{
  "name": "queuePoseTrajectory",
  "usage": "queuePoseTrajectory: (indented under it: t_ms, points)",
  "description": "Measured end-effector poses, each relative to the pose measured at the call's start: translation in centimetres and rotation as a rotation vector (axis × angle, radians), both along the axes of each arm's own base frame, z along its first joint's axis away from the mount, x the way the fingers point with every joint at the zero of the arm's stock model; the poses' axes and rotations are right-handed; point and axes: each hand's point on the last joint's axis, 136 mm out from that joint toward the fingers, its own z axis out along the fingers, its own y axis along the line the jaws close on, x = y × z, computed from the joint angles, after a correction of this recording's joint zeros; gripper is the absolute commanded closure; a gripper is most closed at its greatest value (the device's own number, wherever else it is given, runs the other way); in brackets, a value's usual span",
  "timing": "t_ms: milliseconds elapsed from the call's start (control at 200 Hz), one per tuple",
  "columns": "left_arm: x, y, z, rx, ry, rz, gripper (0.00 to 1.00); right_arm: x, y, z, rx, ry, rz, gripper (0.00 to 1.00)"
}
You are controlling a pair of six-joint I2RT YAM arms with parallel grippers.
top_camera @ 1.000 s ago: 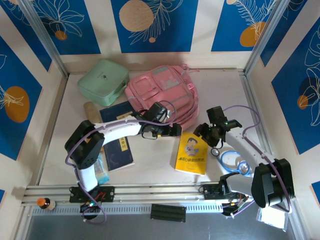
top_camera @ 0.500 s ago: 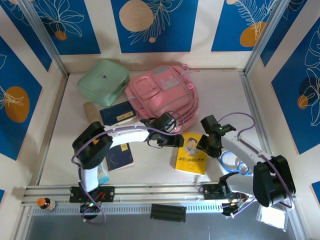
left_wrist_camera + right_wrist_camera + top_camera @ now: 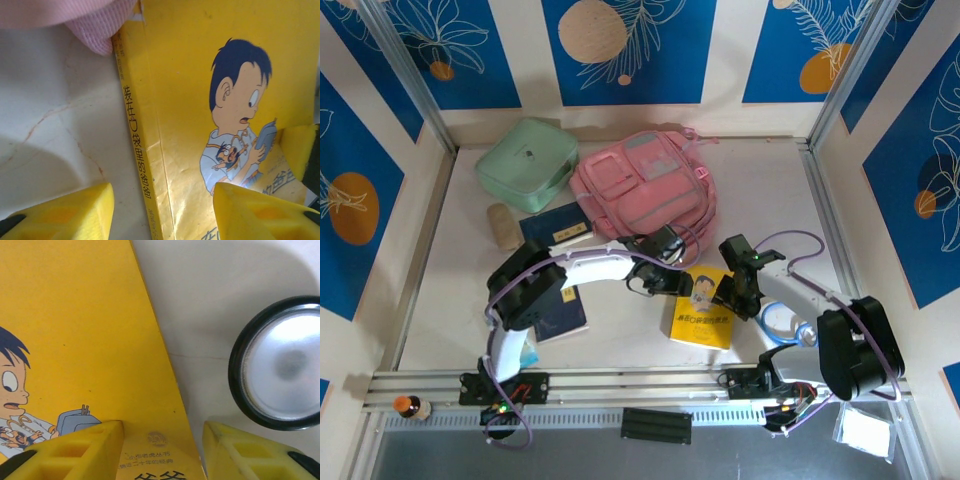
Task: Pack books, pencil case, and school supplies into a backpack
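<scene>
With jaws apart, the left gripper [image 3: 161, 199] straddles the yellow book's [image 3: 701, 314] spine and the right gripper [image 3: 162, 439] its opposite edge.

**Operator:** Confirm the reference item.

**Technician:** The mint-green square zip case [image 3: 525, 163], lying flat at the far left of the white tabletop [image 3: 760, 190]. Blue wall panels [image 3: 620, 50] with leaf and circle prints stand behind it.

**Operator:** What lies nearer than the case?

**Technician:** A pale blue packet [image 3: 525, 352], well apart from it. Nearer again is the aluminium rail [image 3: 620, 385], with a small orange-capped bottle [image 3: 410, 406] left of the case's line.

**Operator:** And to its right?

**Technician:** A blue-rimmed oval item [image 3: 782, 322], far right and nearer. A black slotted block [image 3: 656, 425] sits past the rail. A round black-rimmed disc with a shiny silver face [image 3: 280, 365] lies flat on the tabletop.
</scene>
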Motion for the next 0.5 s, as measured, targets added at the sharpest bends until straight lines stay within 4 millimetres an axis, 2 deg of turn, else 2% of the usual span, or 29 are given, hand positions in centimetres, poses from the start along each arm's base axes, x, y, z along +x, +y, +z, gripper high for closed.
queuePoseTrajectory:
  t_ms: [120, 500]
  points:
    - [-0.2, -0.1, -0.6, 0.022, 0.014, -0.007, 0.48, 0.0, 0.2, 0.0, 0.013, 0.003, 0.001, 0.56]
    - [-0.2, -0.4, -0.6, 0.024, 0.023, -0.012, 0.48, -0.4, 1.7, 0.0, 0.146, 0.022, -0.021, 0.61]
